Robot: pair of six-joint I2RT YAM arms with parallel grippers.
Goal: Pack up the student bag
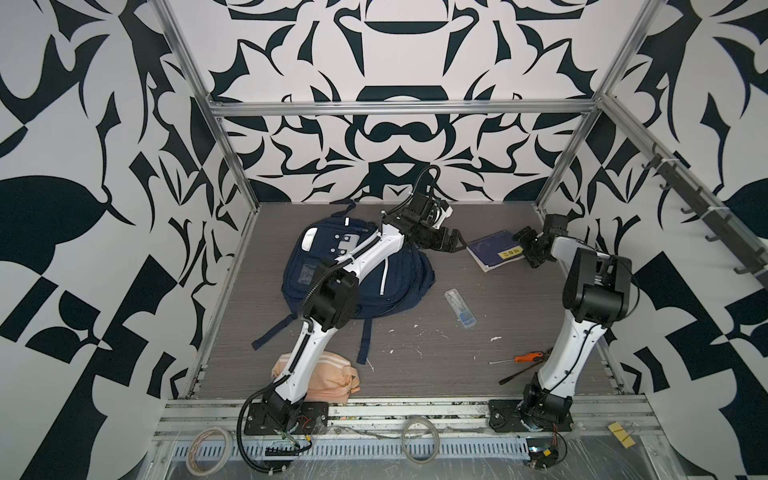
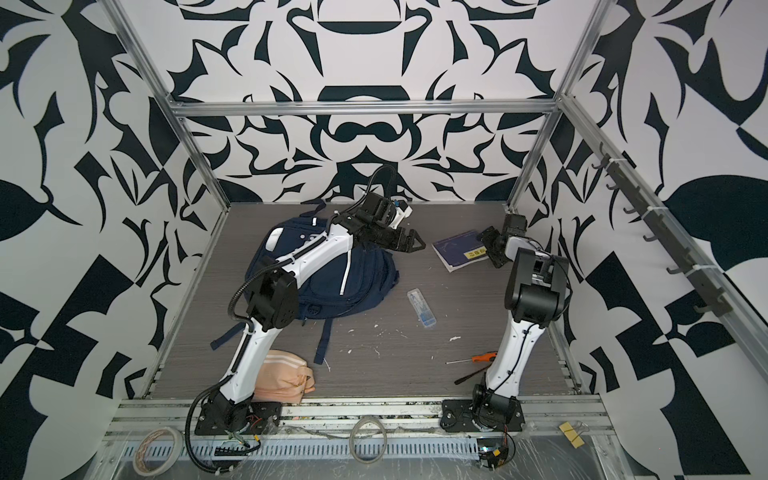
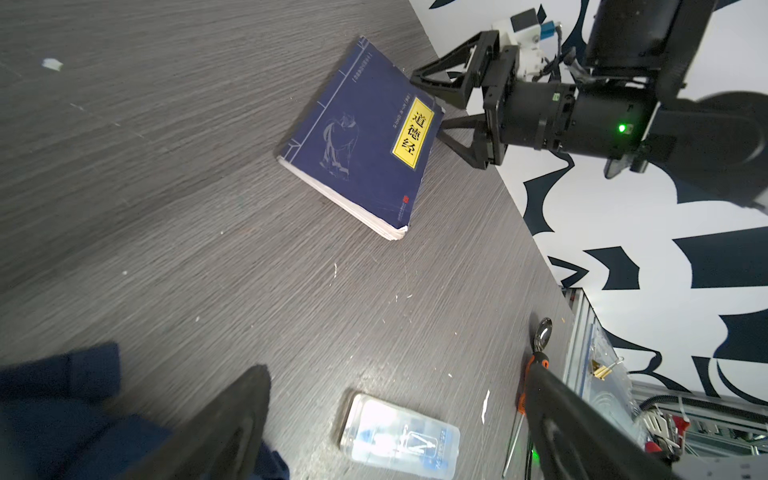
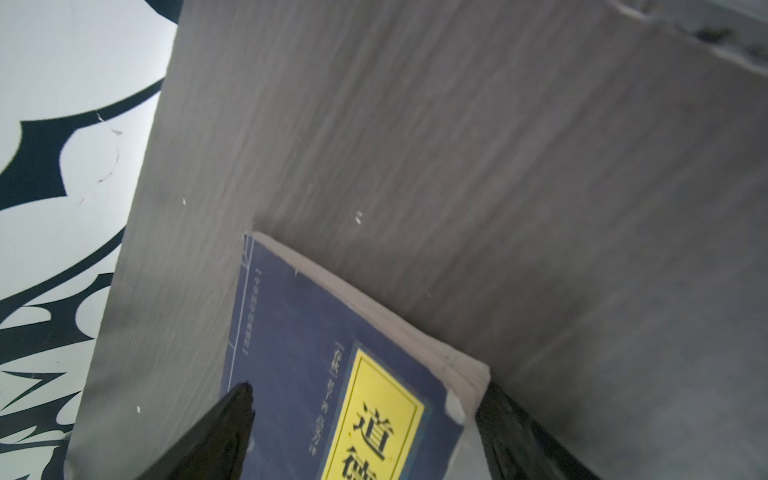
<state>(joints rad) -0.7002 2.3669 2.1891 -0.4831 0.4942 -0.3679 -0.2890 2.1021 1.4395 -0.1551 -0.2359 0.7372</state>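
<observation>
In both top views the student bag (image 1: 401, 286) lies flat on the grey table (image 1: 415, 357), left of centre and partly under the left arm. The left wrist view catches only a blurred navy fold of the student bag (image 3: 54, 411). It is navy blue with white stripes and a pale studded patch toward its upper end. Dark straps trail toward the lower edge of the frame.

The blue book (image 1: 494, 250) lies right of centre in a top view. Its yellow label with black characters reads clearly only from the wrist cameras, on the blue book (image 3: 357, 141).

The left gripper (image 1: 460, 244) hangs between bag and book, jaws spread wide and holding nothing. The left wrist view shows its fingers (image 3: 245, 399) over bare table, with a clear plastic case (image 3: 399, 436) near.

The right gripper (image 1: 524, 251) stands at the book's right edge, jaws wide apart. The right wrist view shows the right gripper (image 4: 368, 386) astride a corner of the book, one of its fingers (image 4: 232, 424) over the cover and the other beside the page edge. Whether either presses the book I cannot tell.
</observation>
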